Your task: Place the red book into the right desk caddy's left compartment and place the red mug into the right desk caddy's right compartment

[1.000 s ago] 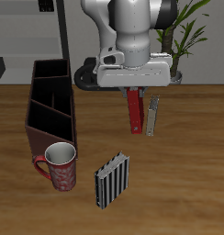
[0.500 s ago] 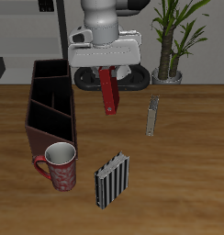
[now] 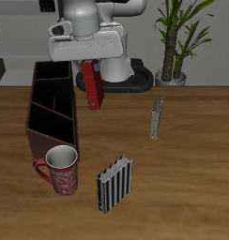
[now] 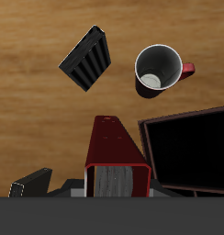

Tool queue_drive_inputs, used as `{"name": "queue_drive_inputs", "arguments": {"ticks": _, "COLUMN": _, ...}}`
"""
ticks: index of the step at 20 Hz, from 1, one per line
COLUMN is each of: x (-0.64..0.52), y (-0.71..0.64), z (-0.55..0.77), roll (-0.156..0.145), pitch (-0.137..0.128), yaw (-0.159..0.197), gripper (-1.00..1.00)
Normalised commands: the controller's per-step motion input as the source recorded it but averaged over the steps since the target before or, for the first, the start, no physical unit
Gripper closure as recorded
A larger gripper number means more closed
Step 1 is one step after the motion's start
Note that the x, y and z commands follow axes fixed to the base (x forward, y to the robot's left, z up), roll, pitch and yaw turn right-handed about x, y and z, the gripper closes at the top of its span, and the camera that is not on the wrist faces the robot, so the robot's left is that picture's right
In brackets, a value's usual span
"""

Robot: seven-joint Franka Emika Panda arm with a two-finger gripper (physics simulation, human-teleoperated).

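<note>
The red book (image 3: 92,85) hangs upright, pinched tight in the gripper (image 3: 88,64) jaws, up in the air right beside the right desk caddy (image 3: 49,112); red mug (image 3: 62,170) sits on the table.

- I work in what looks like a home office or study, rendered in simulation.
- My worktop (image 3: 196,178) is warm wood-grain, like a desk.
- On it stand a desk caddy (image 3: 51,108), a red mug (image 3: 60,170) and a striped book (image 3: 114,184).
- A potted plant (image 3: 179,37) stands at the back.
- Dark shelving (image 3: 62,28) rises behind, against a pale wall.
</note>
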Motion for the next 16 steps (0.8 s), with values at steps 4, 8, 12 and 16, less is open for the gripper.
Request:
{"name": "queue_drive_inputs", "arguments": {"ticks": 4, "x": 0.01, "y": -0.41, "z": 0.04, "roll": -0.006, "pitch": 0.024, "yaw": 0.0, "gripper": 1.0}}
{"name": "queue_drive_inputs", "arguments": {"ticks": 8, "x": -0.03, "y": -0.28, "z": 0.01, "roll": -0.038, "pitch": 0.001, "yaw": -0.011, "gripper": 1.0}}
{"name": "queue_drive_inputs", "arguments": {"ticks": 12, "x": -0.03, "y": -0.31, "z": 0.0, "roll": -0.037, "pitch": 0.003, "yaw": -0.027, "gripper": 1.0}}
{"name": "queue_drive_inputs", "arguments": {"ticks": 16, "x": 0.02, "y": -0.3, "z": 0.03, "roll": -0.045, "pitch": 0.001, "yaw": -0.022, "gripper": 1.0}}
